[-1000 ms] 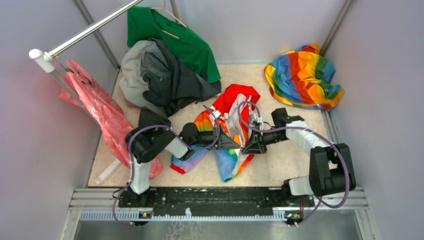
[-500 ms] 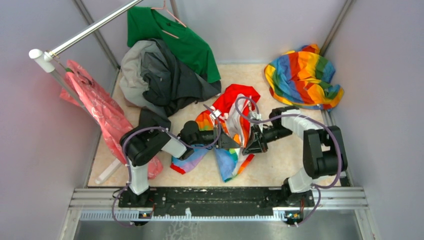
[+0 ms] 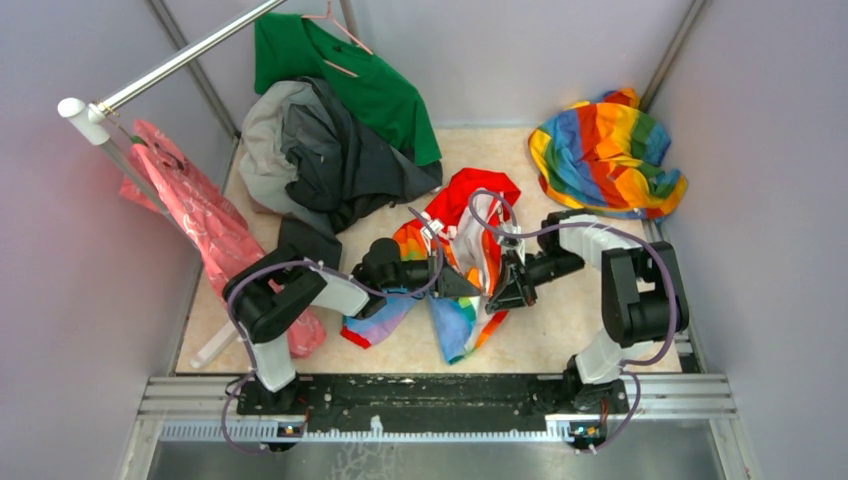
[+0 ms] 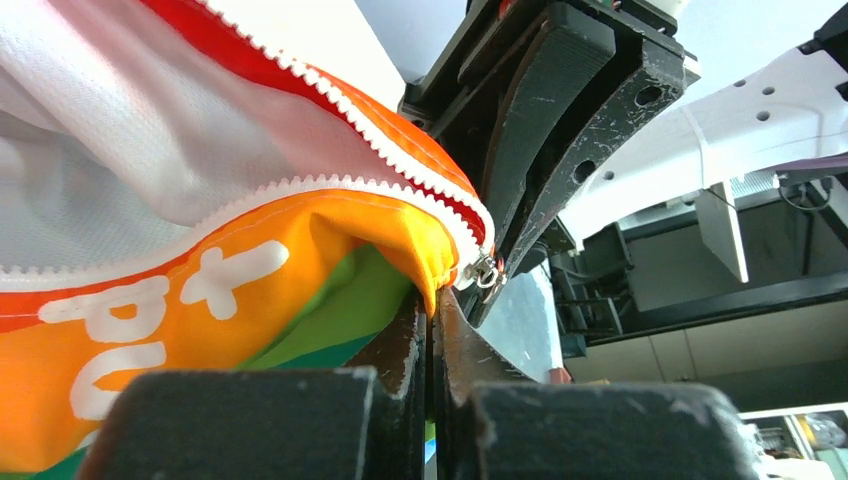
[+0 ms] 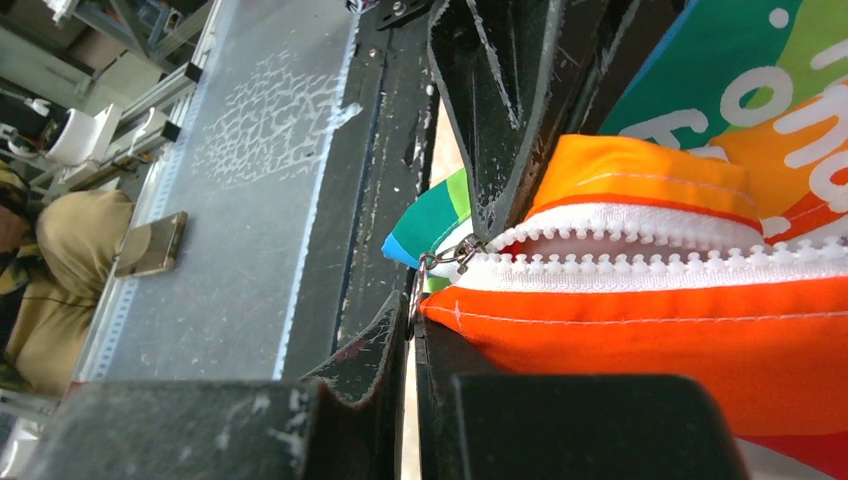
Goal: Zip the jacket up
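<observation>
The jacket (image 3: 468, 245), white with rainbow panels and a red hood, lies bunched mid-table between both arms. My left gripper (image 3: 468, 287) is shut on the orange hem (image 4: 400, 225) at the bottom end of the zipper; its jaws (image 4: 433, 305) meet with cloth pinched between them. My right gripper (image 3: 498, 296) faces it from the right, almost touching. Its jaws (image 5: 413, 322) are shut on the metal zipper pull (image 5: 432, 262), which hangs from the slider (image 4: 484, 270). Above the slider the white zipper teeth (image 4: 380, 170) run apart.
A dark grey garment (image 3: 330, 150) and a green shirt (image 3: 340, 70) are heaped at the back left under a rail (image 3: 180, 60). An all-rainbow cloth (image 3: 605, 150) lies at the back right. A pink bag (image 3: 200, 220) hangs at the left. Walls close in on three sides.
The right jaws have closed onto the zipper pull, and the right arm's elbow has swung inward and back. The left arm's elbow shifted slightly left; its grip stays the same.
</observation>
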